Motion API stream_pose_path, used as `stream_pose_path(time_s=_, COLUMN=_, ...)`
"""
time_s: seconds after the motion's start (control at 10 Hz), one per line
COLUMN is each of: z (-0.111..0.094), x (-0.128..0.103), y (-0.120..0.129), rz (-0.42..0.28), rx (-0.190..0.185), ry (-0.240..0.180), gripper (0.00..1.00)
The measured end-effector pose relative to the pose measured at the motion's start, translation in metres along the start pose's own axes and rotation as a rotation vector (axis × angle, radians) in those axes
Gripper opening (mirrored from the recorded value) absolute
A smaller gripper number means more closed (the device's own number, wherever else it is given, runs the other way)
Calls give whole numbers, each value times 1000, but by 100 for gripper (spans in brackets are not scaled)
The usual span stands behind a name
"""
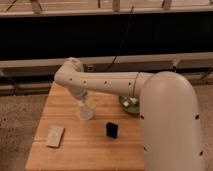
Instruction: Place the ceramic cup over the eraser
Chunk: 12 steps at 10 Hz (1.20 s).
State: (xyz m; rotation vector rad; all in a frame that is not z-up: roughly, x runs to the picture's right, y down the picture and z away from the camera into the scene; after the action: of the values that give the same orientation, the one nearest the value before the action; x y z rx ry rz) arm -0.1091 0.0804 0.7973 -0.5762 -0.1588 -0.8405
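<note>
A wooden desk of pale planks stood on a speckled floor. Near its front left corner lay a flat grey-beige block, slightly askew. Toward the desk's right side sat a green bowl (mostly hidden, with what may have been something pale inside). The pincer hung over the desk's middle, left of the bowl. Behind, a black cable ran down past a dark wall crossed by pale rails.

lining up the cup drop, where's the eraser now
In the camera view the eraser stands near the middle of the table, right of and nearer the camera than the cup, not touching it; the gripper is at the cup's top.
</note>
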Motion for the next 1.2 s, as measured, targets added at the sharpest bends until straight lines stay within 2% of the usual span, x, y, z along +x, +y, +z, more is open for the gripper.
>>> stream_pose_path(time_s=0.7, z=23, x=-6, y=-2, rz=-23, rx=10, ry=-60, gripper=80)
stream_pose_path(time_s=1.0, z=23, x=-1, y=3, rz=-18, rx=16, ry=-64, gripper=79)
stream_pose_path(time_s=1.2, z=22, x=0, y=5, rz=-18, rx=16, ry=-64, gripper=66)
